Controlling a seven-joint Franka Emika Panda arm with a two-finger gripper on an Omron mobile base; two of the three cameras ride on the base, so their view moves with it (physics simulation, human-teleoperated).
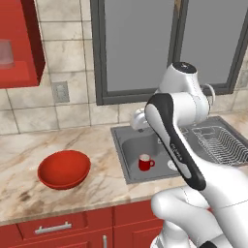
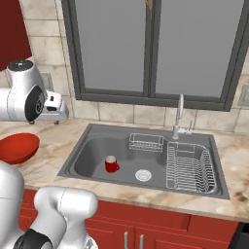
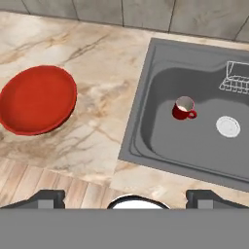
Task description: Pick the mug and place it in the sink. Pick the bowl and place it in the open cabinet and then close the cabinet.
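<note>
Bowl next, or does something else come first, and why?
Probably swing the open gripper over toward the bowl. The mug already stands upright in the sink, nothing is between the fingers, and the bowl still sits on the counter.

Bowl [image 3: 38,99] sits alone on the counter [image 3: 104,73], open marble all round it, approach from above unobstructed. Sink [image 2: 87,146]: mug [image 2: 111,164] upright on the left floor, dish rack [image 2: 188,166] fills the right side, faucet [image 2: 179,115] stands at the back rim.

one mug [image 3: 183,110], one bowl [image 3: 38,99], one sink [image 2: 87,146], perhaps one glass [image 1: 6,53]
</note>
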